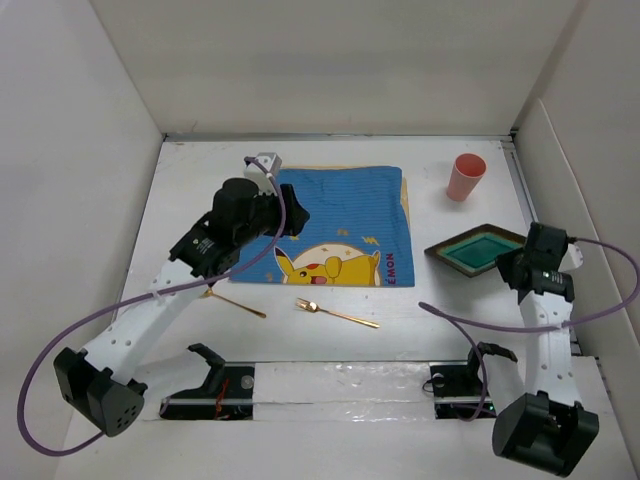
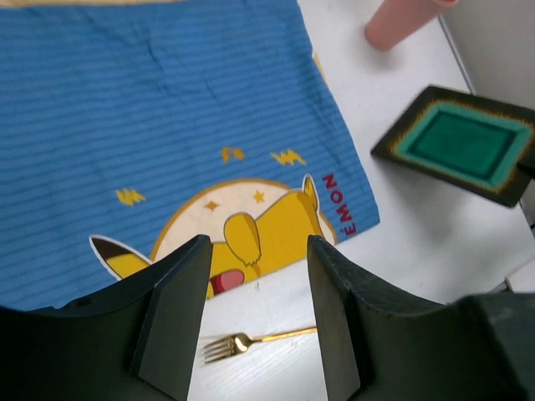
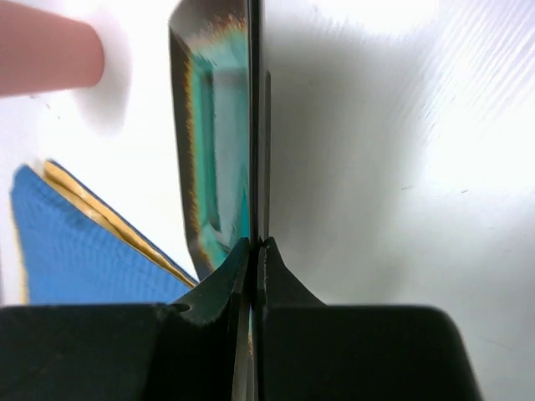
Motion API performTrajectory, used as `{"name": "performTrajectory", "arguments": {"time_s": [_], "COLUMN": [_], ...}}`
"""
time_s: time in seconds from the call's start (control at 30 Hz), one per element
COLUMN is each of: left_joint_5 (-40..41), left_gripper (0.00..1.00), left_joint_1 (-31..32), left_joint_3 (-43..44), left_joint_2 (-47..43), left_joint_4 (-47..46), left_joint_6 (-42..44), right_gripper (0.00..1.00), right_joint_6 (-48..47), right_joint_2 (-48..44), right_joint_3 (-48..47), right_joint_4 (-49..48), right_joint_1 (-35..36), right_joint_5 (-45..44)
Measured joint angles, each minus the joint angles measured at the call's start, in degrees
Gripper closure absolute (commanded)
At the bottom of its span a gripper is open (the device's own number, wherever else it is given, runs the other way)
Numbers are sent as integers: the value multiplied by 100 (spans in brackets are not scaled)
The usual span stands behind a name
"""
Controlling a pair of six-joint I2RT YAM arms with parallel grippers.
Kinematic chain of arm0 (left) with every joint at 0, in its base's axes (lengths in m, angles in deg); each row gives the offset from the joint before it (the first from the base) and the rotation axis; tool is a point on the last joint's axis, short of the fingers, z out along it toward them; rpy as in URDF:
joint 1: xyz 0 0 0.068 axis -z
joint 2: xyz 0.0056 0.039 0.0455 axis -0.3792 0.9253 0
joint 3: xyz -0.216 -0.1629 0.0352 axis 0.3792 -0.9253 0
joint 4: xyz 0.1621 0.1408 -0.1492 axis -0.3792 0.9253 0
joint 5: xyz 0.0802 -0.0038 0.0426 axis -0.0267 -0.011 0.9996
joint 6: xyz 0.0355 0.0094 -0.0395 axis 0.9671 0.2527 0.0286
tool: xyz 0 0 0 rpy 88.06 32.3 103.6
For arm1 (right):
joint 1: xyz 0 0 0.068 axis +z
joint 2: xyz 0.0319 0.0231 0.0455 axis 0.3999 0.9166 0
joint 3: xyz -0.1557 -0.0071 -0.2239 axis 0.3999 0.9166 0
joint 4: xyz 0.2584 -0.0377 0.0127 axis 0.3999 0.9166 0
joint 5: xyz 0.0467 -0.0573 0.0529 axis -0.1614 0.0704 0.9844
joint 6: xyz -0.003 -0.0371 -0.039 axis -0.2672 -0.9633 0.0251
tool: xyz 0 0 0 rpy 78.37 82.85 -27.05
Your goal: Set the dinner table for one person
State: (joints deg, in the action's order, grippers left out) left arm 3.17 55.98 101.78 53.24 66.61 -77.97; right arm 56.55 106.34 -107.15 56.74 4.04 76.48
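R gripper (image 3: 253, 244) pinched tight on plate (image 1: 478, 250) rim; plate sits just right of mat (image 1: 340, 215), L gripper (image 2: 257, 246) hangs wide over mat, farther off.

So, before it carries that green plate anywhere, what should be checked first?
1. Right pincer shut on the plate rim: ok.
2. Grip firm enough to lift: cannot tell.
3. Mat lying flat: ok.
4. Mat free for the plate: not ok, the open, empty left pincer hangs over it.
5. Cup apart from the plate: ok.
6. Fork off the mat: ok.
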Motion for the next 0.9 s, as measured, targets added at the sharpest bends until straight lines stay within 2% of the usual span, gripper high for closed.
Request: {"name": "performTrajectory", "arguments": {"time_s": [0.23,0.37,0.47,0.63,0.77,0.9], "left_joint_5": [271,295,271,256,284,293], "left_gripper": [53,53,53,53,53,53], "left_joint_1": [-2,-85,-282,-691,-916,-935], "left_joint_3": [1029,1307,1392,1731,2146,2302], "left_joint_2": [378,605,778,1163,1405,1421], "left_joint_4": [131,146,199,417,527,511], "left_joint_6": [37,50,50,50,52,50], "right_gripper": [100,100,100,100,100,100], "right_joint_6": [-940,-1244,-1349,-1132,-855,-570], "right_joint_2": [-114,-181,-114,662,1773,3032], "right_joint_3": [-1405,-2107,-2426,-2385,-2249,-2253], "right_joint_4": [1169,1272,1080,-116,-1436,-2662], "right_joint_1": [774,1172,1401,2175,3029,3595], "right_joint_5": [-260,151,807,2046,2627,2988]}}
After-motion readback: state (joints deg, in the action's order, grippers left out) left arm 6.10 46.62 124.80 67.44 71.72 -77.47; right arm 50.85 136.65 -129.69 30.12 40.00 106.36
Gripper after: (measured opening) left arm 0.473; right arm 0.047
